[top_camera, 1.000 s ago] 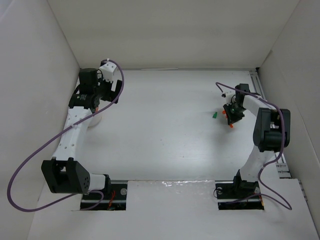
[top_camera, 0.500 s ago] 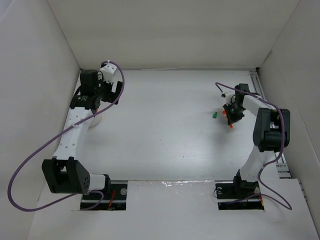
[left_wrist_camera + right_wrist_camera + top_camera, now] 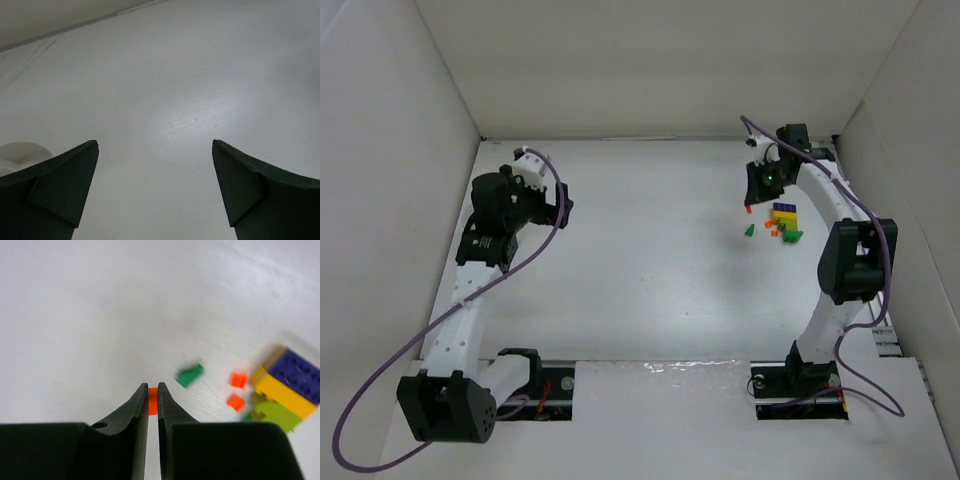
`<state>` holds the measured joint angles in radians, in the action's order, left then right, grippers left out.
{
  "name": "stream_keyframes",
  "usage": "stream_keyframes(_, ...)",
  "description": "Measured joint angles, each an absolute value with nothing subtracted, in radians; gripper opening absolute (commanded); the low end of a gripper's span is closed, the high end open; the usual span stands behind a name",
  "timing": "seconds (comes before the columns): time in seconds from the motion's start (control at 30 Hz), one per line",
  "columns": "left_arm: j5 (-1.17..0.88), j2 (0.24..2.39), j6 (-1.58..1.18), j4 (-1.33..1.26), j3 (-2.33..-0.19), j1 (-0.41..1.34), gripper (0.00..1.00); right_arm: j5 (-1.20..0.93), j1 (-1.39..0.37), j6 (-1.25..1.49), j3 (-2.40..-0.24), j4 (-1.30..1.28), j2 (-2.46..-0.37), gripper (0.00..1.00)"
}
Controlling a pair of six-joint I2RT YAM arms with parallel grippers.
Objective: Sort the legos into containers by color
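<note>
**Legos: one orange brick pinched, the rest clustered on the right**

Legos (image 3: pixel 783 222) lie in a small cluster on the right side of the white table (image 3: pixel 640 300), well apart from the left arm.

Nearest me, the two arm bases sit at the table's near edge. The left arm runs up the left side. The left gripper (image 3: pixel 155 145) hangs over bare tabletop with its fingers spread wide and nothing between them. In its wrist view the rim of a white bowl (image 3: pixel 22 151) curves out from behind one finger at the lower left.

Farther in on the right is the cluster. A green brick (image 3: pixel 189 375) lies alone on its left edge, with two loose orange pieces (image 3: pixel 238 379) just beside it. Next comes a yellow brick (image 3: pixel 277 390) touching a purple-blue brick (image 3: pixel 299 371), and a lime brick (image 3: pixel 279 415) is pressed against them. That wrist view is blurred, so I can't make out finer detail.

Just past the cluster, the right gripper (image 3: pixel 749 204) has its fingers drawn almost together on an orange brick (image 3: pixel 152 402) pinched at the very tips. The brick is apart from the others. I can't tell how high it is above the table.
</note>
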<state>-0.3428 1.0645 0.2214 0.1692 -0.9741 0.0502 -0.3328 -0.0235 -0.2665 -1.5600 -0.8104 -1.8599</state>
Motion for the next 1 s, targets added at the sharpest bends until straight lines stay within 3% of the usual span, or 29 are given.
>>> stream_keyframes(0.13,-0.450,1.008,0.077,0.078,-0.926,0.050,0.89,-0.437,-0.098,-0.137,-1.706,-0.793,-1.872,0.06)
stream_keyframes(0.23,-0.515,1.003,-0.056,0.004,-0.888,0.051,0.81,-0.487,-0.160,-0.009,-1.742,-0.730,-1.873,0.06)
stream_keyframes(0.37,-0.559,1.018,-0.225,-0.081,-0.836,0.061,0.76,-0.499,-0.257,0.148,-1.768,-0.662,-1.879,0.06)
stream_keyframes(0.6,-0.457,1.121,-0.271,-0.138,-0.857,0.247,0.72,-0.485,-0.423,0.387,-1.882,-0.572,-1.946,0.05)
stream_keyframes(0.7,-0.403,1.184,-0.260,-0.138,-0.911,0.320,0.64,-0.459,-0.456,0.452,-1.891,-0.547,-1.955,0.05)
stream_keyframes(1.0,-0.282,1.263,-0.217,-0.155,-0.981,0.451,0.53,-0.400,-0.494,0.562,-1.900,-0.514,-1.956,0.04)
